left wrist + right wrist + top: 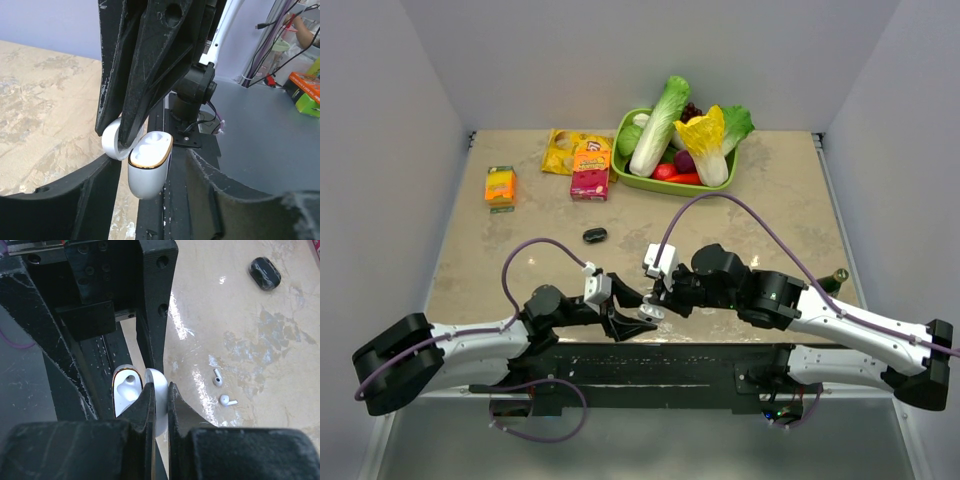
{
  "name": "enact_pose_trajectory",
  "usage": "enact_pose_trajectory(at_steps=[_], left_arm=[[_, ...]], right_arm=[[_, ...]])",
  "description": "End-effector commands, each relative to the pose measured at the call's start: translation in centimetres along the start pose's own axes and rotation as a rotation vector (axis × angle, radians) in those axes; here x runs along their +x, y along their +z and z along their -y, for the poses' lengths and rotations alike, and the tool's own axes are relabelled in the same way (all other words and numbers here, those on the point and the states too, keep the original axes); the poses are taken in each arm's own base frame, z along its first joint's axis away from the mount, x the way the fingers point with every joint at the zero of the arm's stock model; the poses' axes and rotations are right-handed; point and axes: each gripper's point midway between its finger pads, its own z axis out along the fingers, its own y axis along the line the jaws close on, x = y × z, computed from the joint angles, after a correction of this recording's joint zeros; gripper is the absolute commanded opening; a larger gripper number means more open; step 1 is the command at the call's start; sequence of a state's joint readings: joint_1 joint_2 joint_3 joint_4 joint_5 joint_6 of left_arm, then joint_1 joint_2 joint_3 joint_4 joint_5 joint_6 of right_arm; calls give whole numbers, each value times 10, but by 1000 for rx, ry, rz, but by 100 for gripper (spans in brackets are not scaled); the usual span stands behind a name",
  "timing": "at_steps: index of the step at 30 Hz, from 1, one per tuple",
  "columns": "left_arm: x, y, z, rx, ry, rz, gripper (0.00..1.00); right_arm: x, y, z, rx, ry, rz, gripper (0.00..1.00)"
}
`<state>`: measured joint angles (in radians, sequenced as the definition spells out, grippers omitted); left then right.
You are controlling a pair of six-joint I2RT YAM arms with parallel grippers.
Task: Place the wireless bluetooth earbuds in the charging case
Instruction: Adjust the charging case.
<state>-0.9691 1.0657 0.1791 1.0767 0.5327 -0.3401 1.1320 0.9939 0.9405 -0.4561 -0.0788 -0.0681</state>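
Charging case (125, 396) is open (right hand (160, 390) pinching lid (158, 381)); earbuds (218, 379) on table (260, 340).

A green tray (623, 135) of vegetables is seen at 12 o'clock on the table (770, 215). A yellow snack bag (560, 150) and a red box (590, 172) are laid at the tray's 9 o'clock. An orange box (500, 186) is set at the table's 10 o'clock, and a black oval object (595, 236) is found near the centre.

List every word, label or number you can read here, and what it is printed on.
None is readable.
yellow snack bag: print too small.
red-and-orange box: print too small.
orange box: print too small.
charging case: no marking seen.
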Motion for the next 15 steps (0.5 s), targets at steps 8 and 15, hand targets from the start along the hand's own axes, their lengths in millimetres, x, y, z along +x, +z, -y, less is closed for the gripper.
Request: enact_pose_trajectory(at_steps=[8,15], left_arm=[[-16,8,-1,15,24,53,61],[-11,9,-2,12,15,40,55]], right_arm=[[-22,-7,-6,-32,-13,60,0],[-23,-9,-6,-31,-14,68,0]])
